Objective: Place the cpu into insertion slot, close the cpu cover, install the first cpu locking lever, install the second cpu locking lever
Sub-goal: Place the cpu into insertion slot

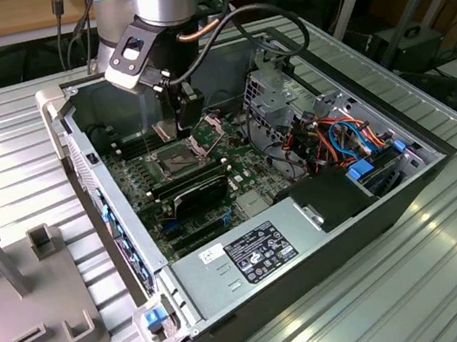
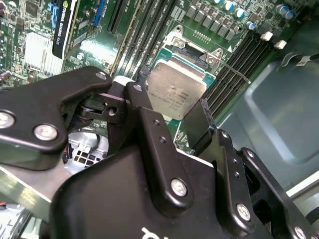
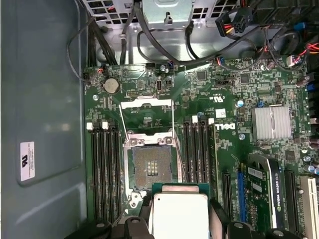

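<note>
My gripper [image 3: 179,228] is shut on the cpu [image 3: 178,209], a flat silver-grey square pinched by two opposite edges between the black fingers [image 2: 144,107]. In the first wrist view the insertion slot [image 3: 152,168] lies uncovered, its tan pin field showing, and the chip hovers just beside it. The cpu cover [image 3: 148,103] is swung open past the slot's far edge, and thin wire levers [image 3: 175,149] stand released along the sides. In the exterior view the gripper [image 1: 190,120] hangs inside the computer case, close above the slot [image 1: 175,156].
Black memory slots [image 3: 102,169] flank the socket on both sides. A graphics card [image 3: 264,189] and a finned heatsink [image 3: 270,122] lie to one side. The drive cage [image 1: 272,92], coloured cables [image 1: 342,138] and power supply [image 1: 251,251] fill the case. A grey fixture [image 1: 29,295] sits on the table.
</note>
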Controlling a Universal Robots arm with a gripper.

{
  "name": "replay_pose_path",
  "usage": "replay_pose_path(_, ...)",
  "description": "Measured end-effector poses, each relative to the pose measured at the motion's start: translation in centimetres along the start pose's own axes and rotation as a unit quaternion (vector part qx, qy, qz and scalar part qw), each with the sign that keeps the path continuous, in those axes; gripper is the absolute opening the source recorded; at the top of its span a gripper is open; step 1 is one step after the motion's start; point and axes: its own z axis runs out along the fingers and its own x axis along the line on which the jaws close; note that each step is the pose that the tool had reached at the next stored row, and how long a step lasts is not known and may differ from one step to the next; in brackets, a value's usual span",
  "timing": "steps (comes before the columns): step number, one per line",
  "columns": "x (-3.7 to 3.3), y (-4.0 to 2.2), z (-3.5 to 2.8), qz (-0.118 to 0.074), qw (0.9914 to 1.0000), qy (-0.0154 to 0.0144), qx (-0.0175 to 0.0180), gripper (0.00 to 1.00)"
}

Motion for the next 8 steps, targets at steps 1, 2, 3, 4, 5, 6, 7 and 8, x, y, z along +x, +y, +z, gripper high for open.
replay_pose_path(1,0.0,0.0,0.0,0.0,1.0,0.0,0.0,0.54)
replay_pose_path(2,0.0,0.0,0.0,0.0,1.0,0.0,0.0,0.54)
replay_pose_path(3,0.0,0.0,0.01,0.001,1.0,0.0001,0.0,0.54)
replay_pose_path(4,0.0,0.0,0.01,0.002,1.0,0.0,0.0,0.54)
replay_pose_path(5,0.0,0.0,0.01,0.002,1.0,0.0,0.0,0.54)
replay_pose_path(6,0.0,0.0,0.01,0.002,1.0,0.0,0.0,0.54)
replay_pose_path(7,0.0,0.0,0.01,0.002,1.0,0.0,0.0,0.54)
replay_pose_path(8,0.0,0.0,0.01,0.002,1.0,0.0,0.0,0.54)
